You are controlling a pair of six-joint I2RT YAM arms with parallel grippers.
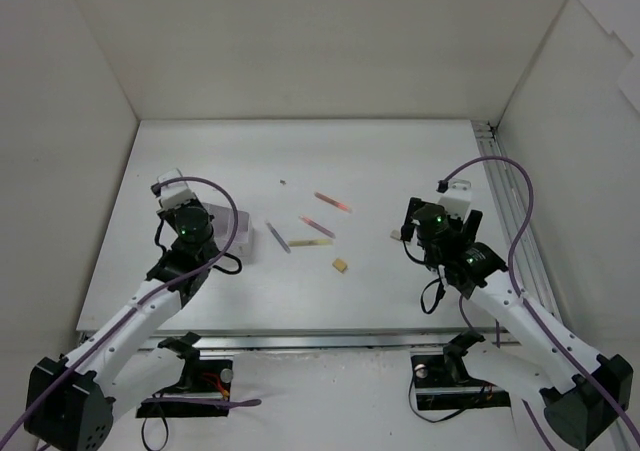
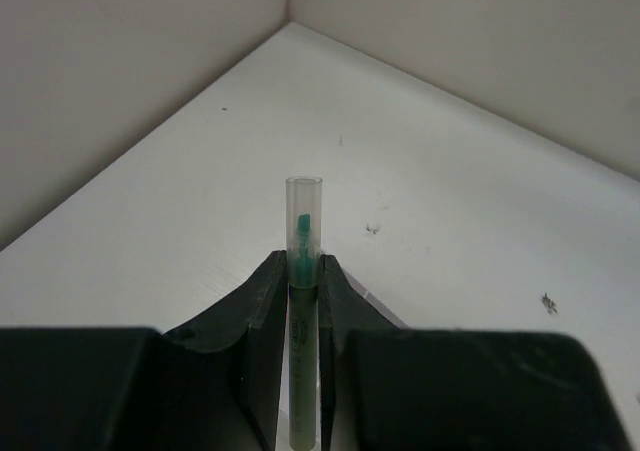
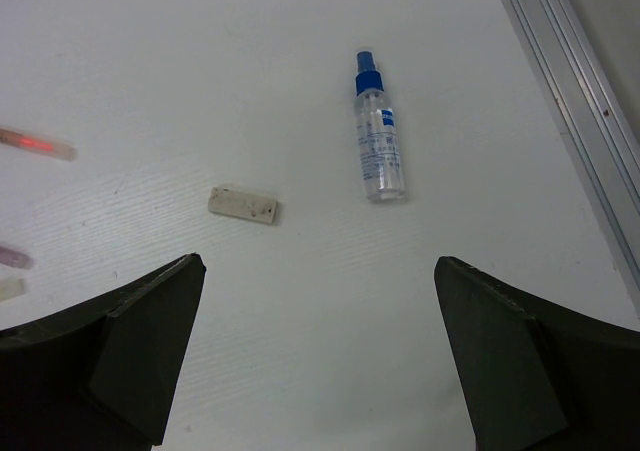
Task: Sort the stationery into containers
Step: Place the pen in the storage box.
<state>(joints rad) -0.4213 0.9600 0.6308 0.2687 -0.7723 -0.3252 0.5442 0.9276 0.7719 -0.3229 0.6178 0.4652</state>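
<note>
One green-tipped pen (image 2: 304,211), apparently clear-capped, sits in the left pincer (image 2: 303,263).

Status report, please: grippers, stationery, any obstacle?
Left gripper shut on green pen. Right gripper open, empty, white eraser just ahead. Spray bottle lies near eraser.

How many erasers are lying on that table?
2: a tan eraser between the arms, and an off-white eraser just ahead of the open right pincer. The arms may hide more.

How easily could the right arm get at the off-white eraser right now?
Probably yes, easily: the right tool is open and empty, the off-white eraser lies unobstructed just ahead, and the spray bottle lies apart from it.
</note>
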